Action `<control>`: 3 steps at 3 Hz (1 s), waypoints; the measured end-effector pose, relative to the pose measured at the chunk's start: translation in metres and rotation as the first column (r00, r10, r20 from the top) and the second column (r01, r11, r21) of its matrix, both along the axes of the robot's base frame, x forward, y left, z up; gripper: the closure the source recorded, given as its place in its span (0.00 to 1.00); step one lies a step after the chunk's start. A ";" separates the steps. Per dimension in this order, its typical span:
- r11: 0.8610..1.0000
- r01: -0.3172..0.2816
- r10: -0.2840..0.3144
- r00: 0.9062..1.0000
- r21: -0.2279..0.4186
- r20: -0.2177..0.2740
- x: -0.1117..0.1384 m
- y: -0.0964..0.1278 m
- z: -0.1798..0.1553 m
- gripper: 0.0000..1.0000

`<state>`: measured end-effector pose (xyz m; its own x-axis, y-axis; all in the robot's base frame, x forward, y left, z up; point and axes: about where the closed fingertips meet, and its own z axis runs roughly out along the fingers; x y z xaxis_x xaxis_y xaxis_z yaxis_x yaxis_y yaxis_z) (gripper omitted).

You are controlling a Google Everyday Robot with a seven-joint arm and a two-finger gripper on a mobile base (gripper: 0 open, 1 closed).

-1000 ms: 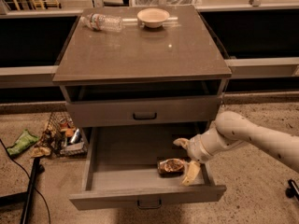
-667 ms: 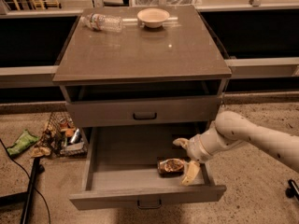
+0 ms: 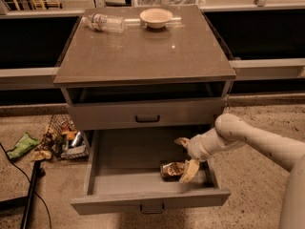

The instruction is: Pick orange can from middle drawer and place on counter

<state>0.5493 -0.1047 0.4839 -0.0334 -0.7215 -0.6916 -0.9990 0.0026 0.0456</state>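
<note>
The orange can (image 3: pixel 172 169) lies on its side in the open middle drawer (image 3: pixel 124 175), near the front right. My gripper (image 3: pixel 185 157) reaches into the drawer from the right, just right of the can. Its fingers are spread, one fingertip (image 3: pixel 188 173) beside the can's right end and the other (image 3: pixel 181 141) further back. The can rests on the drawer floor, not held. The counter (image 3: pixel 143 51) is the cabinet's broad grey-brown top above.
A clear plastic water bottle (image 3: pixel 104 22) lies at the counter's back left and a pale bowl (image 3: pixel 156 17) at the back middle. The upper drawer (image 3: pixel 147 113) is shut. A wire basket of clutter (image 3: pixel 64 140) and a green packet (image 3: pixel 22 145) sit on the floor at left.
</note>
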 end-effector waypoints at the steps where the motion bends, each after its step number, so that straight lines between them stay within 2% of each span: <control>1: 1.000 0.002 -0.002 1.000 0.024 0.010 0.019 0.002 -0.014 0.00; 2: 1.000 -0.003 0.003 1.000 0.030 0.011 0.032 0.004 -0.026 0.00; 3: 1.000 -0.014 0.014 1.000 -0.006 0.007 0.037 0.011 -0.041 0.00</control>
